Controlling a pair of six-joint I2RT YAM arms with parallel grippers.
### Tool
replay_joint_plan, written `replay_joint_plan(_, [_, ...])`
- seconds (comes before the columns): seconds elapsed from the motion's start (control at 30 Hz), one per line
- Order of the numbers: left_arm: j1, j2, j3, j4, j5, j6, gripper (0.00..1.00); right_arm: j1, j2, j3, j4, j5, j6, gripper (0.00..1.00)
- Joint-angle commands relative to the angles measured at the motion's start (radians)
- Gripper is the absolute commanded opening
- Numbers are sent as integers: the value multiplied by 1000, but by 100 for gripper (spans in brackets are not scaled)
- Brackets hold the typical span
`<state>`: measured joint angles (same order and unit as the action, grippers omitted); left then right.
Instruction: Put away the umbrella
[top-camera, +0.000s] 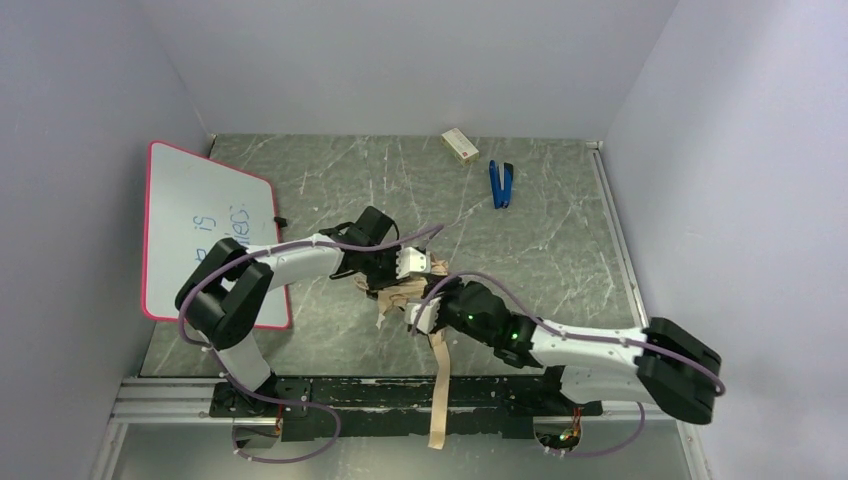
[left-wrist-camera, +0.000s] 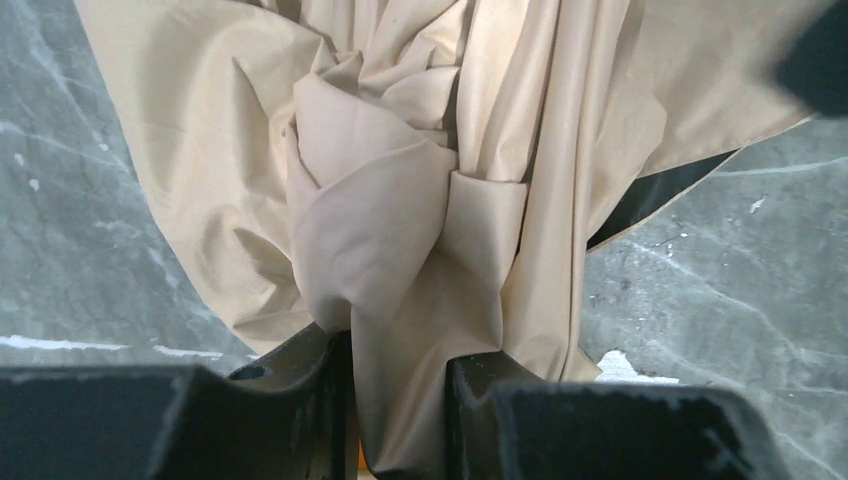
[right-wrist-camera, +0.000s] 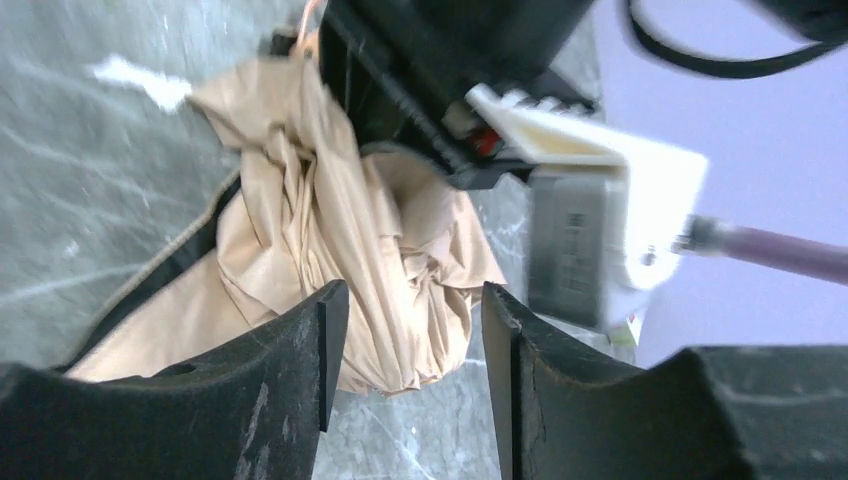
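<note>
The beige umbrella (top-camera: 398, 290) lies crumpled on the marble table between both arms. Its long tan strap (top-camera: 438, 390) trails toward the near edge and over the rail. My left gripper (top-camera: 412, 266) is at the bundle's far side. In the left wrist view my left gripper (left-wrist-camera: 398, 400) is shut on a fold of the umbrella (left-wrist-camera: 380, 200) fabric, which fills the gap between the fingers. My right gripper (right-wrist-camera: 405, 330) stands open close to the umbrella (right-wrist-camera: 330, 230), with the crumpled fabric in view between its fingers. The shaft and handle are hidden.
A pink-framed whiteboard (top-camera: 205, 230) lies at the left. A small cardboard box (top-camera: 460, 145) and a blue tool (top-camera: 501, 184) sit near the back wall. A black rail (top-camera: 330, 392) runs along the near edge. Walls close in on three sides.
</note>
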<state>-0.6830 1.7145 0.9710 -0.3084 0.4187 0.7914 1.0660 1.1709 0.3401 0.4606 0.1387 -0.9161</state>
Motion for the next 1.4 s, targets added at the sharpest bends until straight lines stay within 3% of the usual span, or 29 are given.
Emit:
replay_joint_plan(0.0, [4,22,-39,33,-162,28,5,38,-179,-19,-62,-11,202,55])
replay_joint_plan(0.17, [1,19,-40,43,-178,26,5,48,-394,-60,-110,49,397,55])
replay_joint_plan(0.3, [-10,11,-52,64,-208,26,5,47,-528,-69,-108,212,548,54])
replay_joint_plan(0.43, [-32,13,-58,68,-241,33,5,42,-547,2,-145,456,722,54])
replay_joint_plan(0.53, [-42,13,-64,79,-257,34,5,-3,-465,98,-266,517,828,56])
replay_joint_plan(0.6, [-46,13,-66,84,-265,34,5,-97,-389,177,-405,466,933,57])
replay_joint_plan(0.73, [-56,4,-78,104,-290,40,5,-417,-240,308,-543,109,1044,61])
replay_joint_plan(0.8, [-62,-6,-91,121,-307,43,5,-508,-162,364,-581,9,1049,63])
replay_joint_plan(1.2, [-192,1,-190,314,-552,68,5,-651,257,744,-728,-442,824,77])
replay_joint_plan(1.37, [-245,29,-210,376,-641,87,5,-653,449,905,-915,-611,612,79])
